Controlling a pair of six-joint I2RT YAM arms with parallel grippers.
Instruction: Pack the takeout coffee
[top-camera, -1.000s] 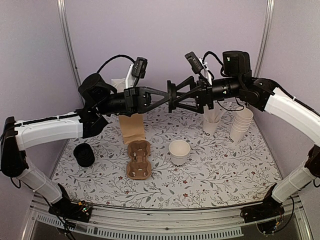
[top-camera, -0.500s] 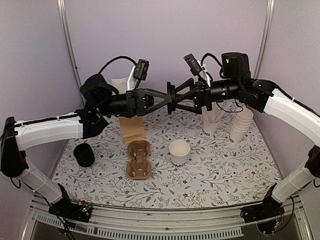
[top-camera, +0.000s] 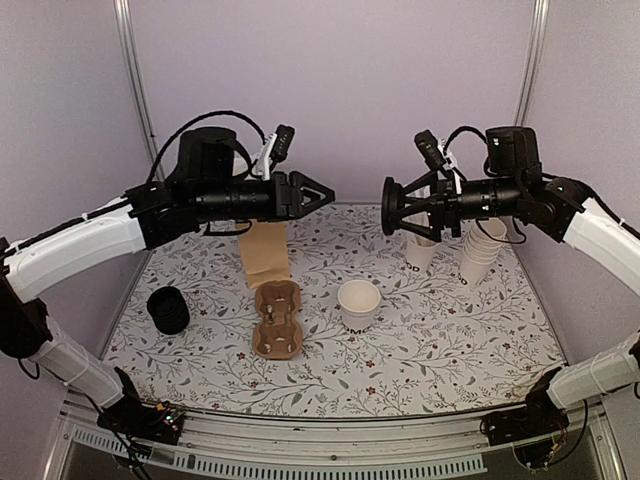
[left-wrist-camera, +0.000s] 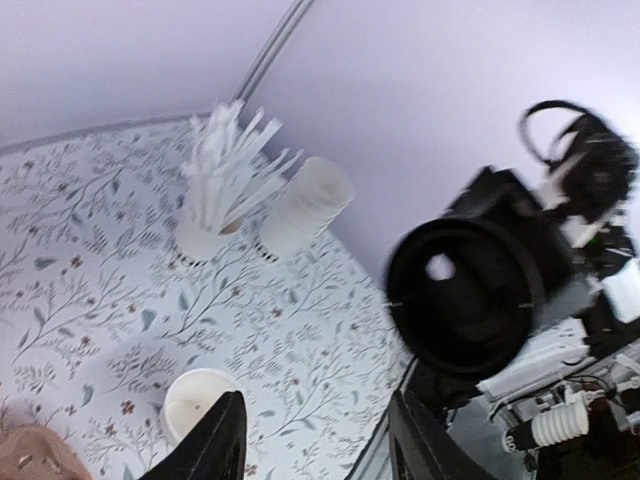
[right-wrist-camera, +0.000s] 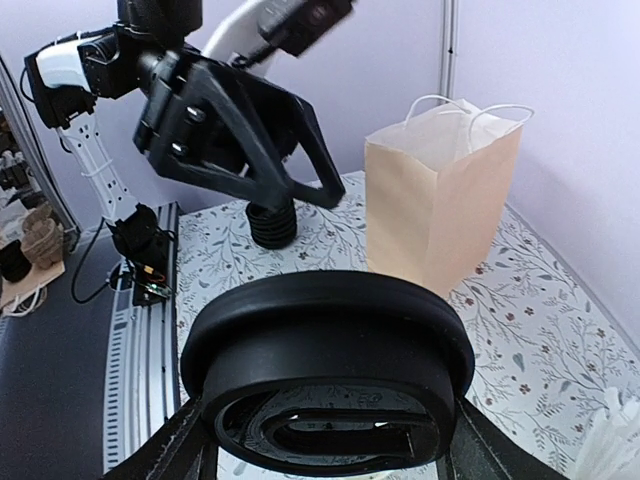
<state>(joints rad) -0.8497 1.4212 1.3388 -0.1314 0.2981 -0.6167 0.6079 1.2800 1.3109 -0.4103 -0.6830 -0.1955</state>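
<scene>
Top external view showed that the right tool (top-camera: 393, 207) had drawn away from the left tool (top-camera: 326, 194), gripping the black lid (top-camera: 387, 222); the left stood open, empty; the lidless cup (top-camera: 359, 300) sat on the counter (top-camera: 450, 320).

Plain pale lilac walls (top-camera: 330, 90) closed in the space on three sides, with slim silver metal posts (top-camera: 135, 90) standing in the back corners. The bench (top-camera: 440, 320) wore a white cloth printed with small leafy sprigs and red flowers. Light was soft and even.
</scene>
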